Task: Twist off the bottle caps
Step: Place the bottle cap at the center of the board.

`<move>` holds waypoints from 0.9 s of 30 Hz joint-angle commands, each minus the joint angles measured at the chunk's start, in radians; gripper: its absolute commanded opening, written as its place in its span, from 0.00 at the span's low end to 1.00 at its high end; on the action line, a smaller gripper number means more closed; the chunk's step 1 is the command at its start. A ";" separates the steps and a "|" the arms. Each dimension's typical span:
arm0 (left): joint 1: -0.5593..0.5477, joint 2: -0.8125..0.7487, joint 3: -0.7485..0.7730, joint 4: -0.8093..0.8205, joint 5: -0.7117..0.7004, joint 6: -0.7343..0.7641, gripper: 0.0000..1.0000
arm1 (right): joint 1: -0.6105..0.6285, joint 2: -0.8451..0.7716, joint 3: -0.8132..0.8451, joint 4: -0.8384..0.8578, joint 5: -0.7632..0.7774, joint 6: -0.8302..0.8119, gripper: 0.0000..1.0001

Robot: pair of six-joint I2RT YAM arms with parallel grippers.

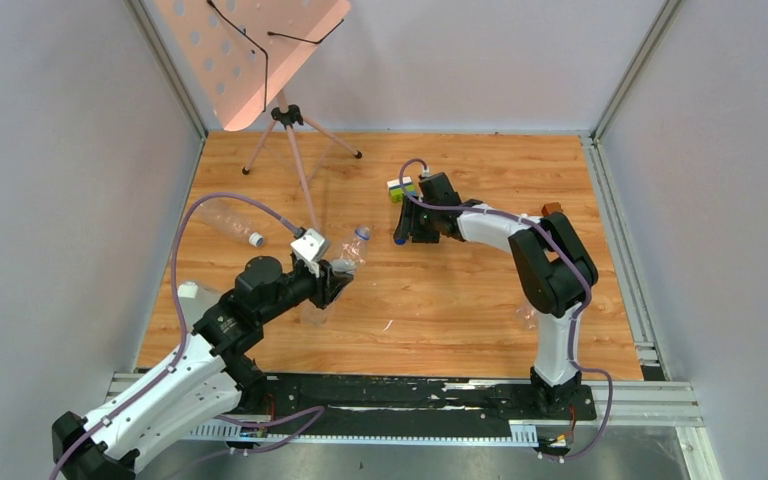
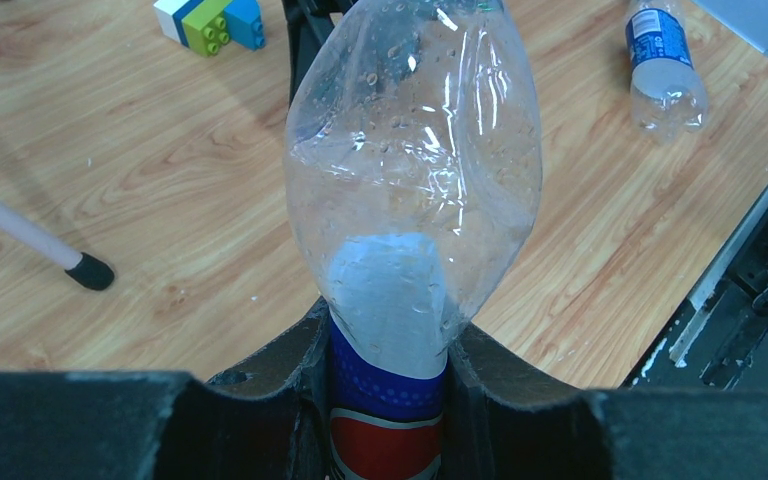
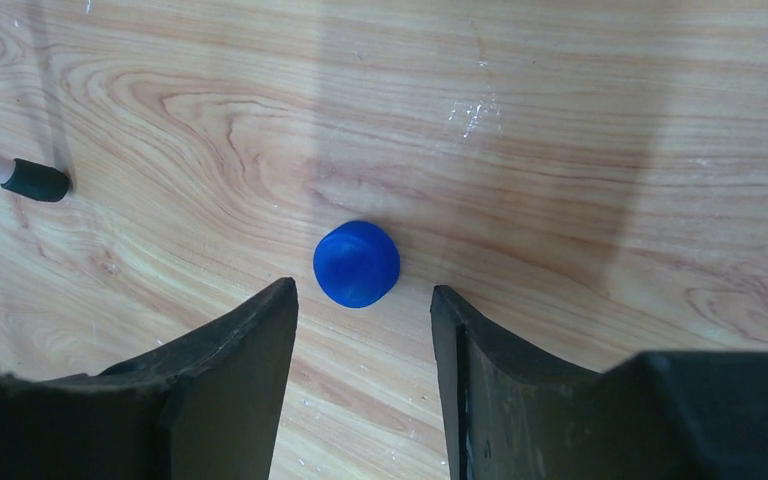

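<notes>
A blue cap [image 3: 356, 263] lay loose on the table [image 3: 610, 150] at mid-frame, just above the gap of the right gripper [image 3: 363, 293], whose jaws stood partly open and empty. The left gripper [image 2: 388, 345] clamped a crumpled clear bottle [image 2: 415, 190] with droplets inside. Bare wood surrounded the cap, and a stand foot [image 3: 35, 180] sat at upper left.

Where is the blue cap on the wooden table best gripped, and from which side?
Take the blue cap by its round side wall, coming straight down from above. It seems to lie flat on the table, so only the low rim offers opposite faces for the right gripper.
</notes>
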 commanded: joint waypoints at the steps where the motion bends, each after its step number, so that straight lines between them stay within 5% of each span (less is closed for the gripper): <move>1: 0.003 0.025 0.030 0.046 0.024 -0.029 0.08 | -0.003 -0.020 0.029 -0.029 0.022 -0.045 0.53; 9: 0.003 0.011 0.012 0.043 0.036 -0.074 0.09 | -0.006 -0.198 -0.073 -0.001 -0.014 -0.027 0.54; 12: 0.003 -0.006 -0.001 0.059 0.034 -0.081 0.13 | -0.011 -0.370 -0.217 0.137 -0.032 0.026 0.54; 16: 0.003 -0.017 -0.013 0.070 0.039 -0.081 0.14 | -0.042 -0.599 -0.435 0.406 -0.240 0.164 0.60; 27: 0.003 0.049 -0.026 0.181 0.086 -0.091 0.19 | -0.005 -0.942 -0.581 0.585 -0.494 0.241 0.68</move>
